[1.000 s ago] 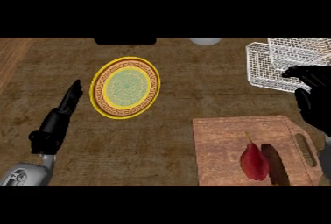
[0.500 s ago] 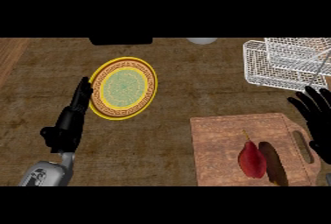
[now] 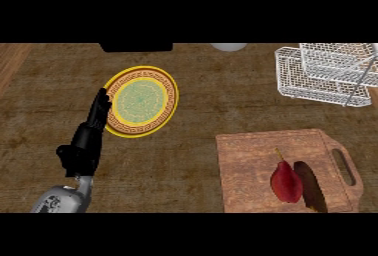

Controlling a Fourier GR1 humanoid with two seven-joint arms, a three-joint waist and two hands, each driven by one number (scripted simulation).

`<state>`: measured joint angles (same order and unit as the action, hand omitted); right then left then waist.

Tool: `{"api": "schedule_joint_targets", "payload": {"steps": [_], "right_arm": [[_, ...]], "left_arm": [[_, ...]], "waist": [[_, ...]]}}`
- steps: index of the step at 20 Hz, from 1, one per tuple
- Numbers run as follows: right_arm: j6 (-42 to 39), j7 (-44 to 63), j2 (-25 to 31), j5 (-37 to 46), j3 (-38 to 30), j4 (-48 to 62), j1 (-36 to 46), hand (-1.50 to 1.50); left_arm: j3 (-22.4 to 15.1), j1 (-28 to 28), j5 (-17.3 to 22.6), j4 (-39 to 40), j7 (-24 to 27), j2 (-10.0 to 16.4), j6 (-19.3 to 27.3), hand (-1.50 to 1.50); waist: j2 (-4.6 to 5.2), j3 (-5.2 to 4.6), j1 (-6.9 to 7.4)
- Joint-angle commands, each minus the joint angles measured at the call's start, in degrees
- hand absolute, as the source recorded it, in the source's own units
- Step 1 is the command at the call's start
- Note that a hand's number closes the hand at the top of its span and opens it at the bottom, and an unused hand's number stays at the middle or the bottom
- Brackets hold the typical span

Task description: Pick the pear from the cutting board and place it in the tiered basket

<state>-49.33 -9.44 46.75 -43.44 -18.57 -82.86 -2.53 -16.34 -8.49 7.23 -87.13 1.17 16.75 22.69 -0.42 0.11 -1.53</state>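
Dark red pear [image 3: 286,180] lying untouched on wooden cutting board [image 3: 247,165] at five o'clock, awaiting pickup. Tiered basket [image 3: 325,75] at two o'clock. Left hand [image 3: 85,142] at nine o'clock beside yellow-rimmed plate [image 3: 140,68], fingers straight, holding nothing, probably parked. Right hand out of view.
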Motion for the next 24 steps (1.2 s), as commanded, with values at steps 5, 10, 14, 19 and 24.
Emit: {"api": "schedule_joint_targets", "payload": {"steps": [5, 10, 14, 19, 24], "right_arm": [[-0.22, -0.95, 11.61, 23.65, -6.26, -17.20, 1.64, -1.50], [6.07, 5.53, 7.57, 32.67, -2.14, -31.01, -1.77, -1.50], [5.13, 10.71, 5.36, 34.96, -1.33, -38.22, -5.46, -1.50], [4.03, 17.58, 0.63, 35.80, 0.60, -45.64, -6.76, -1.50], [3.61, 28.26, 0.17, 34.62, 6.58, -48.24, -2.47, -1.50]], "left_arm": [[-0.55, -0.06, -1.52, -0.23, -0.58, -0.57, 1.12, 0.00], [-0.30, 0.49, -1.58, -0.90, -0.93, -0.63, 0.31, 0.00], [3.07, -2.49, 0.60, 0.52, -1.82, -0.11, -2.72, 0.00], [0.04, 0.72, -5.03, -0.47, -0.17, -3.34, -0.31, 0.00], [-0.89, -2.09, -7.39, -1.56, -5.48, -6.07, 0.92, 0.00]], "waist": [[-0.14, -0.13, -0.26], [0.16, -0.16, 0.78], [0.28, -0.17, 0.76], [0.28, -0.13, 1.02], [0.34, -0.14, 1.37]]}}
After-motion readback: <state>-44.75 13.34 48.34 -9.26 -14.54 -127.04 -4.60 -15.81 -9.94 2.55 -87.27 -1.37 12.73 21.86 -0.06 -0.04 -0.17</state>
